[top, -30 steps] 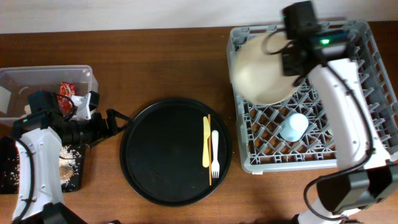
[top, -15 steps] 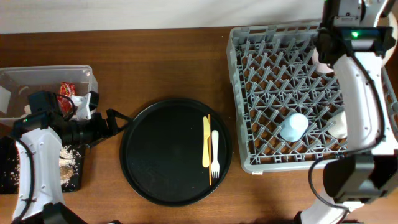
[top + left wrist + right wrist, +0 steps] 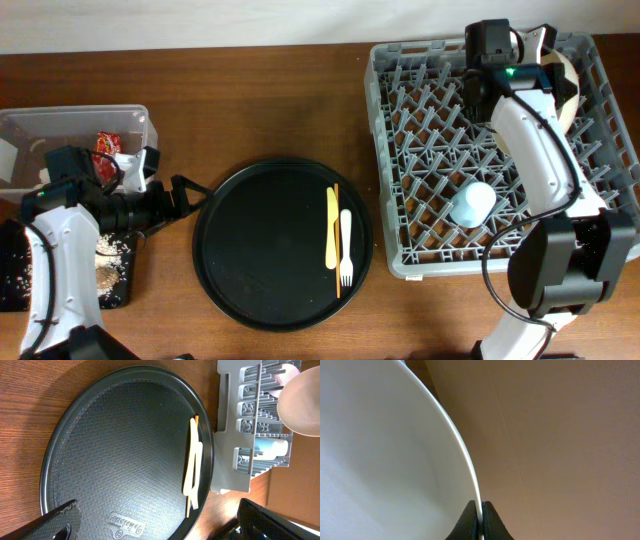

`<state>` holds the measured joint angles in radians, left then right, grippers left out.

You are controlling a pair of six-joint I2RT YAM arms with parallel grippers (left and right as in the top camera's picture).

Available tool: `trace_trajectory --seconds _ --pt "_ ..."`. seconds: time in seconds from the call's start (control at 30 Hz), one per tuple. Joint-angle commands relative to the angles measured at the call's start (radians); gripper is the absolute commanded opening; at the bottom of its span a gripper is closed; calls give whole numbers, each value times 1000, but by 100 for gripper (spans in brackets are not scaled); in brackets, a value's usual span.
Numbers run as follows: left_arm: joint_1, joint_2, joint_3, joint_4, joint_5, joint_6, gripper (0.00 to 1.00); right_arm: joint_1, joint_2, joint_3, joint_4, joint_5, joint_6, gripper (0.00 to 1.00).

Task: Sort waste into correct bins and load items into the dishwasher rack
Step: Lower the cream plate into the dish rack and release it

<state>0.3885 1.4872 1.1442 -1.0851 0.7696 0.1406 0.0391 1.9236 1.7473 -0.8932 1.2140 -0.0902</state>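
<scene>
My right gripper (image 3: 540,47) is shut on the rim of the large cream plate (image 3: 567,78) and holds it on edge over the back right of the grey dishwasher rack (image 3: 400,255). The right wrist view shows the fingers (image 3: 481,510) pinching the plate's rim (image 3: 385,460). A light blue cup (image 3: 472,203) stands upside down in the rack. The thin yellow utensil (image 3: 331,228) and white fork (image 3: 346,245) lie on the round black tray (image 3: 250,250). My left gripper (image 3: 185,195) is open and empty at that tray's left edge; its wrist view (image 3: 165,530) shows the utensil (image 3: 190,460).
The clear tub (image 3: 60,125) at far left holds a red wrapper (image 3: 105,143) and white tissue (image 3: 125,165). The shallow black tray (image 3: 15,290) below it holds rice grains and a brown bit (image 3: 105,268). My right arm crosses the rack's right half.
The plate moved from the rack's back left, to the right, and now stands on edge at the back right. The left arm has not moved.
</scene>
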Motion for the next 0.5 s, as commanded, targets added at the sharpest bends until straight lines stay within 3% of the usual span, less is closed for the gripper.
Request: trace_trajectory --seconds 0.0,0.33,0.47 --pt "5 3 12 -1 6 3 99 16 -2 -10 -7 -31 -11 4" --pt "5 3 12 -1 6 3 99 174 -2 -10 -29 -59 -10 5" --pt "5 3 12 -1 6 3 99 251 -2 -10 -29 -59 -10 21"
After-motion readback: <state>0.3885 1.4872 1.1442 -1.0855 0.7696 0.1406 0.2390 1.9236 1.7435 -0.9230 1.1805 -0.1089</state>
